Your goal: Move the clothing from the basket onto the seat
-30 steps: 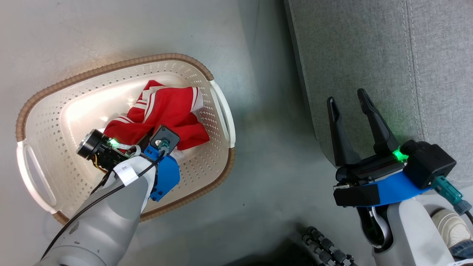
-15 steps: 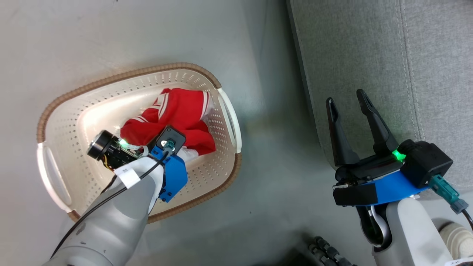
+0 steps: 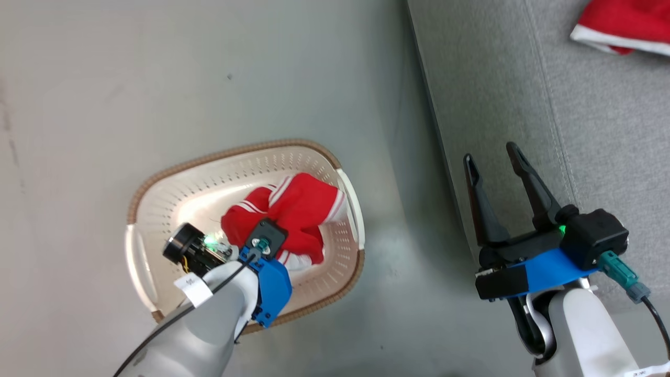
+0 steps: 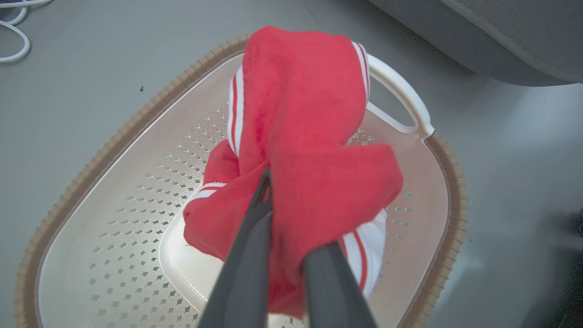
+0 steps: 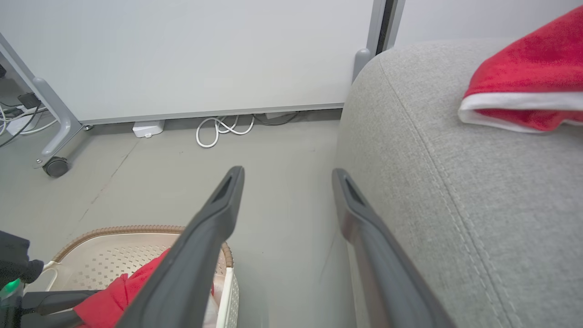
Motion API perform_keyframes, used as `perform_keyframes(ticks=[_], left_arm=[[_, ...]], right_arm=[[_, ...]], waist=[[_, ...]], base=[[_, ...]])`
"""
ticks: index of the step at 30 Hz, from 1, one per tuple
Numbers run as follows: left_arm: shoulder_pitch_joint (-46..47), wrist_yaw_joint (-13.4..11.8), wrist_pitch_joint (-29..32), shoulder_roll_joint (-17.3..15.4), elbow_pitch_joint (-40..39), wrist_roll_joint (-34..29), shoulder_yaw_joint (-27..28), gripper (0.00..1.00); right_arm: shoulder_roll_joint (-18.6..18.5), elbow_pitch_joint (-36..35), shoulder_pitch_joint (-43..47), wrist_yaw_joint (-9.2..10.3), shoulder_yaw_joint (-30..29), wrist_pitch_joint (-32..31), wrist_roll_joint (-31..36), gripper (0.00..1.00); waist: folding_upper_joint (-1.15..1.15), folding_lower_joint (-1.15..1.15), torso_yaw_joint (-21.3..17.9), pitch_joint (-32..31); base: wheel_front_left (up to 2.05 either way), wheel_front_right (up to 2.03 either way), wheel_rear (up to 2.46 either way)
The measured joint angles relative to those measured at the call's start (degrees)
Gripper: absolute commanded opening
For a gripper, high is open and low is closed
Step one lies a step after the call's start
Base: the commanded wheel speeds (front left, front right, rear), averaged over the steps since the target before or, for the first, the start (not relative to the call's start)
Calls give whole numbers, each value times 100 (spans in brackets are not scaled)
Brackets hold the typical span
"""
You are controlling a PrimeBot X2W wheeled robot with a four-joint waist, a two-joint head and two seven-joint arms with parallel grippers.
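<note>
Left wrist view: clamps red clothing (image 4: 300,114) in left gripper (image 4: 287,218), bunched above basket (image 4: 104,218), seemingly mid-lift. Holds right gripper (image 3: 490,153) spread, empty, by seat (image 3: 602,157) bearing one garment (image 3: 623,26). Next: raise clear, swing over seat, release.

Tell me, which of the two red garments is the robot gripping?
The red garment over the basket, pinched in the left gripper. The other garment lies free on the grey seat.

The head camera is rising: the basket (image 3: 235,151) is shrinking in its view and a second garment (image 3: 623,23) is coming into sight on the seat (image 3: 497,104). The left gripper (image 4: 287,200) is lifting its bunched garment (image 4: 300,114) off the basket's floor.
</note>
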State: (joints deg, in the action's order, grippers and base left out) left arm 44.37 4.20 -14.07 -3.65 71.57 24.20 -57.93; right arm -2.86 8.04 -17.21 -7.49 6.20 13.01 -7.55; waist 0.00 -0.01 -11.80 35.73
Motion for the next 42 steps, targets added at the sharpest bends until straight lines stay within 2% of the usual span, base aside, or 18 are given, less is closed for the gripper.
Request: perform_keyframes(ticks=[9, 14, 23, 34, 42], left_arm=[[-399, 125, -80, 44, -354, 105, -45, 0], [-587, 171, -92, 40, -868, 147, 22, 0], [-931, 81, -92, -171, -1835, 77, 326, 0], [-910, 189, -86, -114, -2191, 201, 479, 0], [-461, 276, 399, 34, -2341, 597, 394, 0]], right_arm=[[1, 30, 354, 0, -146, -267, 157, 100], [0, 27, 552, 0, -202, -374, 199, 100], [0, -21, 897, 0, -269, -536, 209, 100], [0, -58, 1138, 0, -268, -690, 183, 100], [0, -13, 1311, 0, -225, -766, 140, 100]], waist=[[0, -1, 289, -907], [0, -1, 460, -1469], [0, -1, 689, -2342], [0, 0, 929, -2971], [0, 0, 1112, -3311]], base=[[0, 0, 0], [0, 0, 0], [0, 0, 0], [0, 0, 0], [0, 0, 0]])
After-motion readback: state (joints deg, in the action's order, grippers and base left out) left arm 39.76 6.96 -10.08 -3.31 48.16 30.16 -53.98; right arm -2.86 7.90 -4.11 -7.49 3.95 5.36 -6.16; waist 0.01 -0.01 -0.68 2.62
